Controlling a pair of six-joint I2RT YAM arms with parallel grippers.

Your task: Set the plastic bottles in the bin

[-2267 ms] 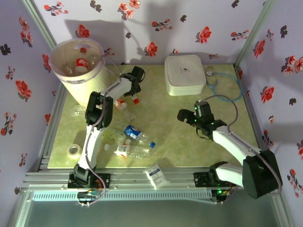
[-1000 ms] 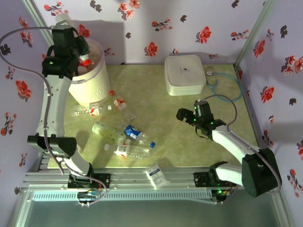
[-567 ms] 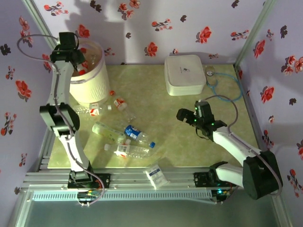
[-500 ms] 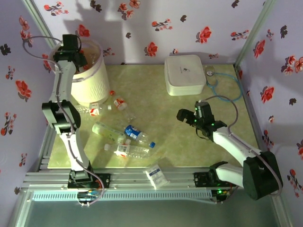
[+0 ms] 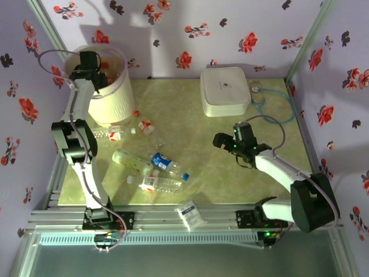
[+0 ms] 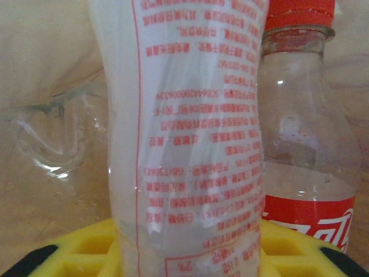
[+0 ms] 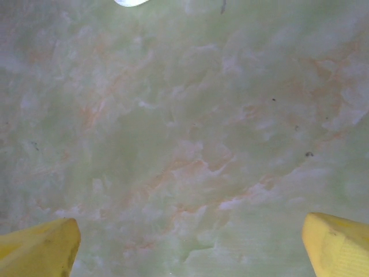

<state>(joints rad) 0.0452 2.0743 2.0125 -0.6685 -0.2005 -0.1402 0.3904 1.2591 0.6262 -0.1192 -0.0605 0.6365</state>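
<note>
My left gripper (image 5: 92,62) is down inside the cream-white bin (image 5: 109,95) at the far left, shut on a plastic bottle (image 6: 190,133) with a white label and red print. The bottle stands between the yellow fingers (image 6: 86,248). Beside it in the bin is another bottle (image 6: 308,150) with a red cap. Several bottles lie on the table: a red-labelled one (image 5: 116,134), a small one (image 5: 147,126), a greenish one (image 5: 131,160), a blue-labelled one (image 5: 164,161) and a clear one (image 5: 158,183). My right gripper (image 5: 222,140) (image 7: 190,248) hangs open over bare table.
A flat white box (image 5: 225,91) sits at the back, with a blue-grey tube (image 5: 262,101) to its right. A small white-blue packet (image 5: 190,213) lies at the front edge. A red-capped bottle lies near the bin. Flowered walls close in the table.
My left arm swung from the table up over the bin with the bottle, then lowered its gripper into it. The right gripper edged slightly left.
</note>
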